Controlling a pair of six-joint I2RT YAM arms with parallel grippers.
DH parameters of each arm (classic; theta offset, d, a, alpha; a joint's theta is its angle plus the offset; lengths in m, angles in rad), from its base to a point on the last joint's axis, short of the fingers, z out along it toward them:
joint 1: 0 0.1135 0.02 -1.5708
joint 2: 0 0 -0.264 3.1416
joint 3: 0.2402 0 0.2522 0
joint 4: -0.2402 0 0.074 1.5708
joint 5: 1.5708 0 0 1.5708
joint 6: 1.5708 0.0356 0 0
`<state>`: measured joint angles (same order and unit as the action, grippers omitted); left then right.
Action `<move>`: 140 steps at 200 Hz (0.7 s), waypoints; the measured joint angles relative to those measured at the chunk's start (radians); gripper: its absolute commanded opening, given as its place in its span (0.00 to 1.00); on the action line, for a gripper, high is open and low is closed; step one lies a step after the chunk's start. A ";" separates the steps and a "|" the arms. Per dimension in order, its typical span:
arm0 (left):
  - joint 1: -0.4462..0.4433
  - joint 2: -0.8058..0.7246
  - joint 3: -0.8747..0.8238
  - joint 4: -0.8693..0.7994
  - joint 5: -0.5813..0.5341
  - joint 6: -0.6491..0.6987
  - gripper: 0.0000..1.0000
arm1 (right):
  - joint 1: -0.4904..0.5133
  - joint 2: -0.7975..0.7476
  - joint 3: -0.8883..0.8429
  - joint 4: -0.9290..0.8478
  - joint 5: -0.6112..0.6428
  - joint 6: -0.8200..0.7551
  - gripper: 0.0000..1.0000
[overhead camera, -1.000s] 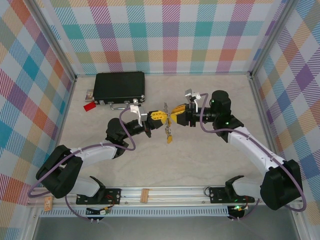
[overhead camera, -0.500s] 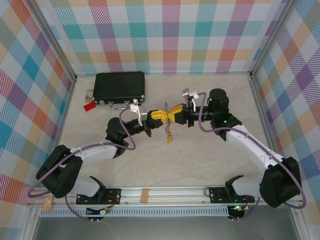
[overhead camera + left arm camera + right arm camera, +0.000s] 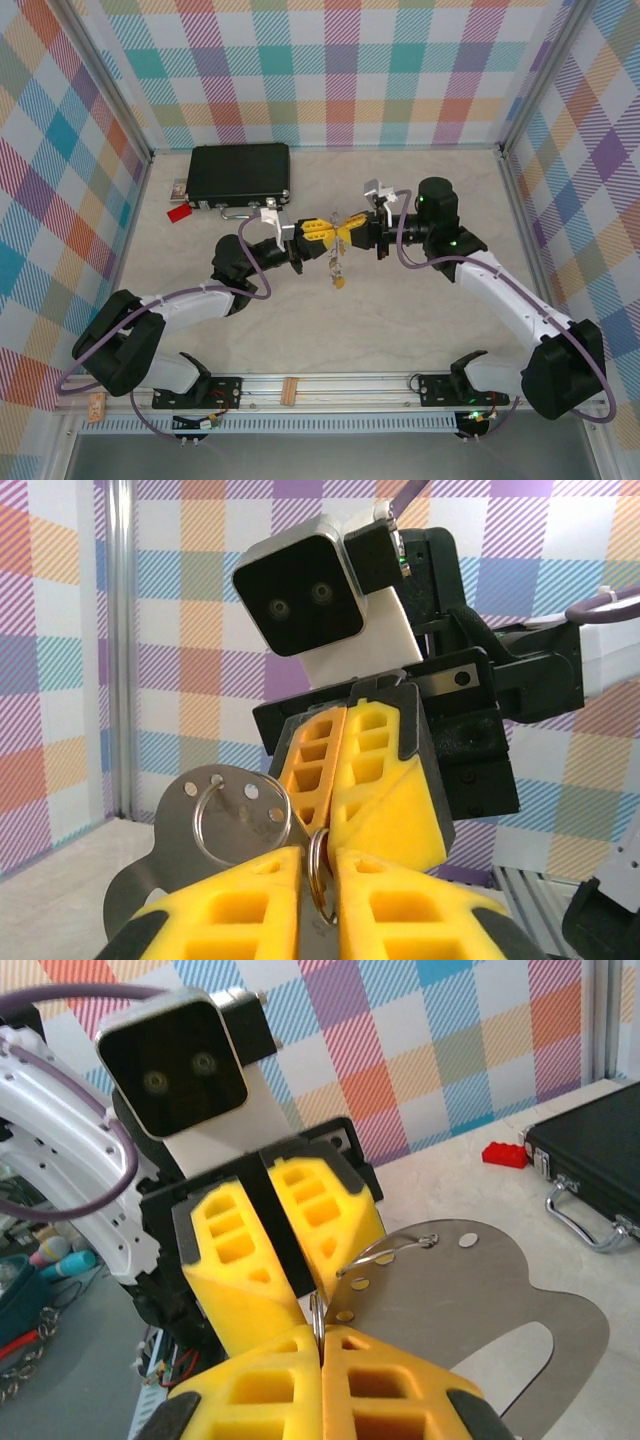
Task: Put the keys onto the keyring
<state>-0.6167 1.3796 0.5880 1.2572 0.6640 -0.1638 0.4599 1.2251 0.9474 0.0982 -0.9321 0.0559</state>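
Top external view: the left claw [image 3: 326, 237] and right claw [image 3: 349, 233] meet tip to tip in mid-air above the bench [image 3: 400, 330], with the keys [image 3: 339, 274] dangling just beneath them. In the left wrist view, the left claw's yellow fingers [image 3: 235, 910] stand a sliver apart, pinching the thin keyring [image 3: 320, 880] edge-on. The right claw is pressed together at the ring, and a flat silver plate [image 3: 160, 855] hangs beside it. Keys seem to hang from the ring already, so I judge the threading partly done; whether any key remains, I cannot tell.
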 measured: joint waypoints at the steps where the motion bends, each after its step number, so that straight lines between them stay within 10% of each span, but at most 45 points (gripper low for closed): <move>1: 0.000 0.000 0.000 0.000 0.001 0.000 0.17 | 0.000 -0.001 0.001 -0.006 0.001 -0.003 0.00; 140: 0.024 -0.130 0.051 -0.645 0.069 0.395 0.17 | 0.040 0.123 0.233 -0.597 0.200 -0.467 0.00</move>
<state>-0.5930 1.2499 0.6392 0.6125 0.7330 0.2314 0.4995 1.3479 1.1809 -0.4988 -0.7326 -0.4114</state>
